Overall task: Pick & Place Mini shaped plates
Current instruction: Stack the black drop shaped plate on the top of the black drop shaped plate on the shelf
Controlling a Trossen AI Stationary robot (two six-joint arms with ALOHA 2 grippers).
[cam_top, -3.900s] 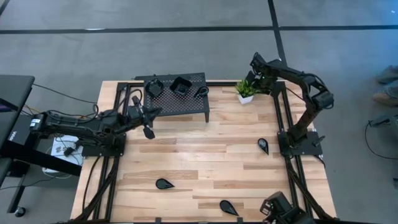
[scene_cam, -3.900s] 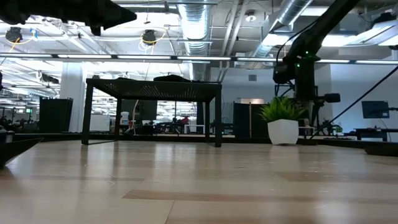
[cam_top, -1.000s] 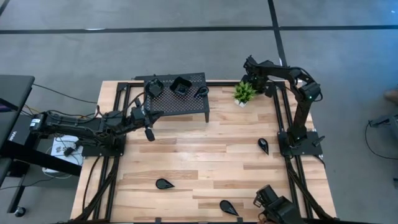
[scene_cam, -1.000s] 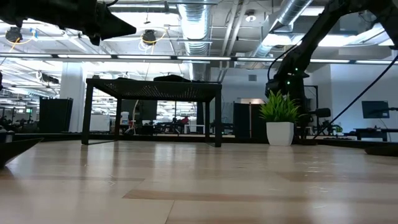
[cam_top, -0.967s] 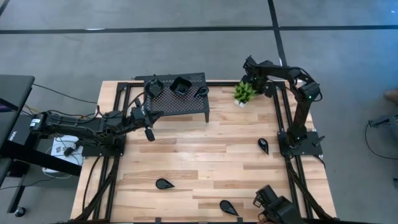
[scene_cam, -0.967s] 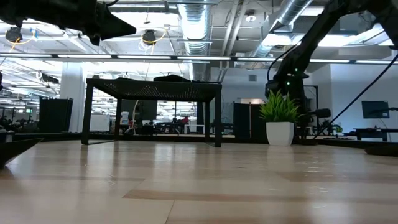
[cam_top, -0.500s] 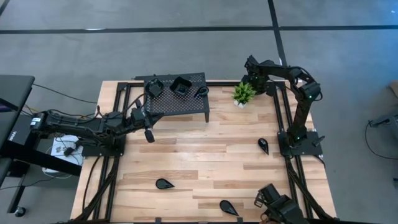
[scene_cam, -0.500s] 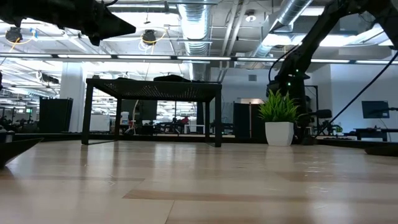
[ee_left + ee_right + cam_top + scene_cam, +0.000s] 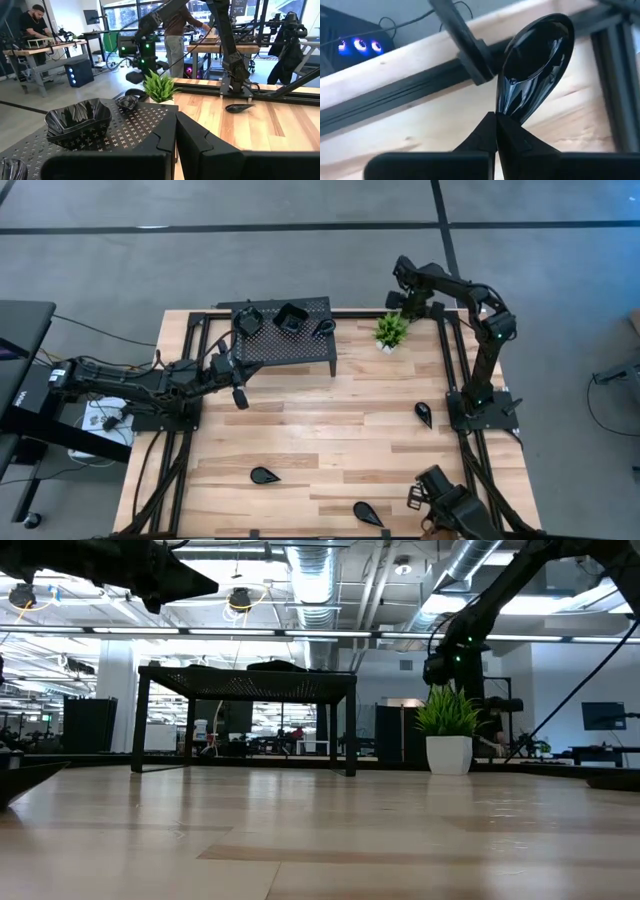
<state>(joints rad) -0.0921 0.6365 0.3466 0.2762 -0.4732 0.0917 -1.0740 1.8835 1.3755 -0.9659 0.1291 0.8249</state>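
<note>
Since a second ago my right arm has shifted, and its wrist now sits close to the potted plant (image 9: pixel 392 330) at the far right corner of the table (image 9: pixel 330 440). My right claw (image 9: pixel 496 117) has pinched fully closed on the narrow tail of 1 teardrop plate (image 9: pixel 535 60). The glossy bowl sticks out ahead of the fingers, over the table's edge and the black frame rail (image 9: pixel 465 42).

My left claw (image 9: pixel 176 125) is closed on nothing and hovers just beside the perforated stand (image 9: pixel 300 348). On that stand sit a wavy square plate (image 9: pixel 291 318), a roundish plate (image 9: pixel 247 321) and a smaller dish (image 9: pixel 324 328). 3 more teardrops lie on the wood: 1 near my right arm's base (image 9: pixel 424 414) and 2 toward the near edge (image 9: pixel 264 475) (image 9: pixel 367 513).

My worry is the hold. I grip only the slick tip, so the heavier bowl could swing down or slip out during a quick carry. The plant is also close beside my fingers, and a low sweep toward the stand could knock it over.
</note>
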